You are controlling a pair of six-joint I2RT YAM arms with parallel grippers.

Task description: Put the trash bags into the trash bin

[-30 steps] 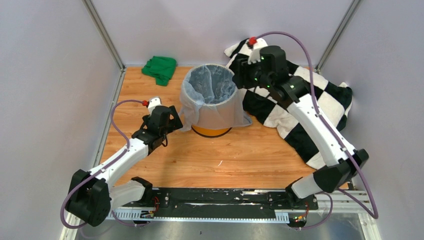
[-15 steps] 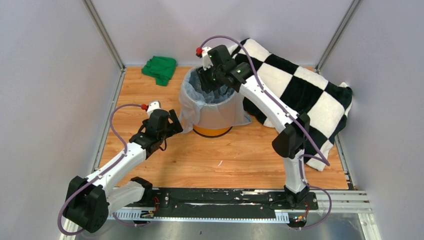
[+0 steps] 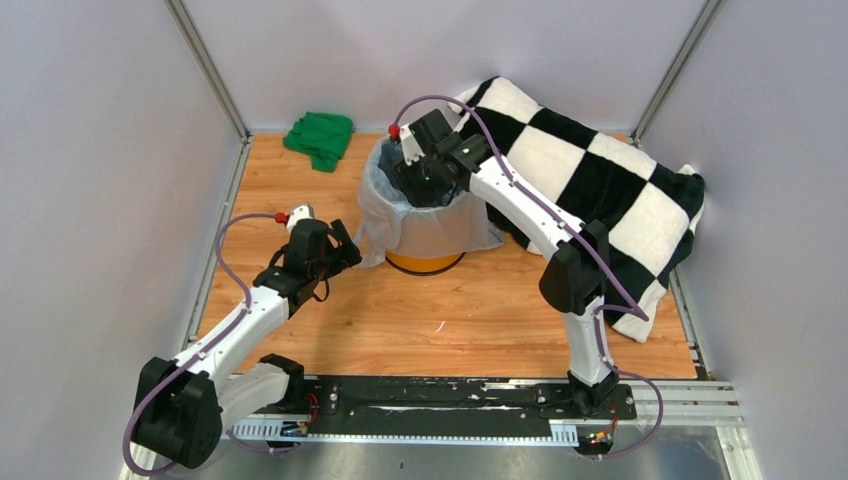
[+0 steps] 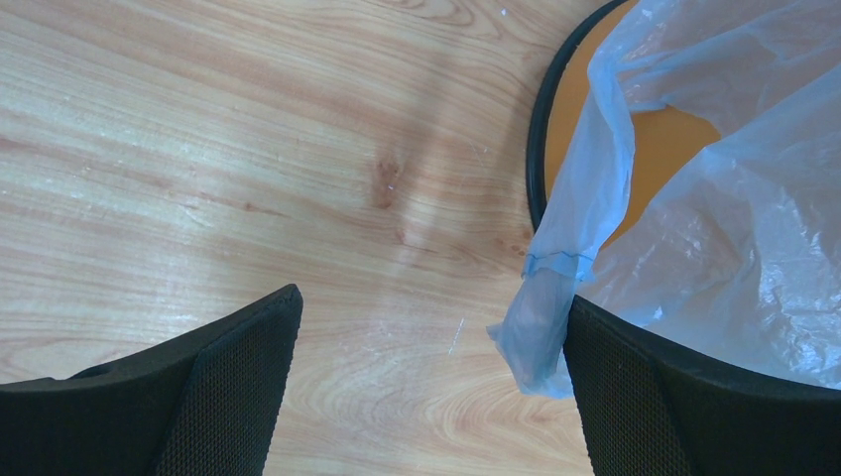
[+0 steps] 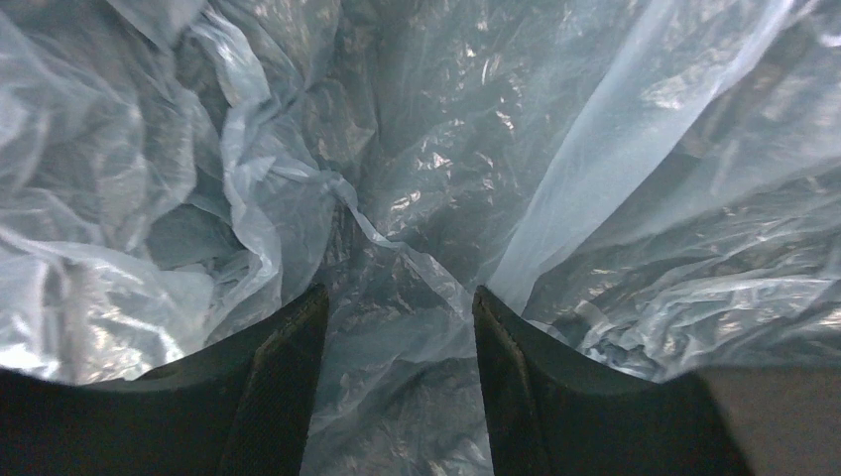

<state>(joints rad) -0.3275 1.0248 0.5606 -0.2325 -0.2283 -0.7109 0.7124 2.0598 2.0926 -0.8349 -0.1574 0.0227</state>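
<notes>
Two grippers show over the wooden table (image 3: 400,325). The left gripper (image 4: 433,307) hangs with fingers spread wide, holding nothing (a bag corner lies just beside one). The trash bag (image 3: 432,218) lines and drapes the trash bin (image 3: 425,264). The right gripper (image 5: 397,307) reaches inside, fingers narrowly parted amid crinkled film.

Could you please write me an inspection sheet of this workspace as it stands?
Surface: wooden table, light grain.
Job's things: bag lines the upright bin, its edge draped outside towards the table.
Clutter: green cloth at the far left; checkered blanket on the right.
Hands: left hand open beside a hanging bag corner; right hand open, down inside the bag.
Cables: purple cables loop along both arms.
Surroundings: grey walls, metal frame.
</notes>
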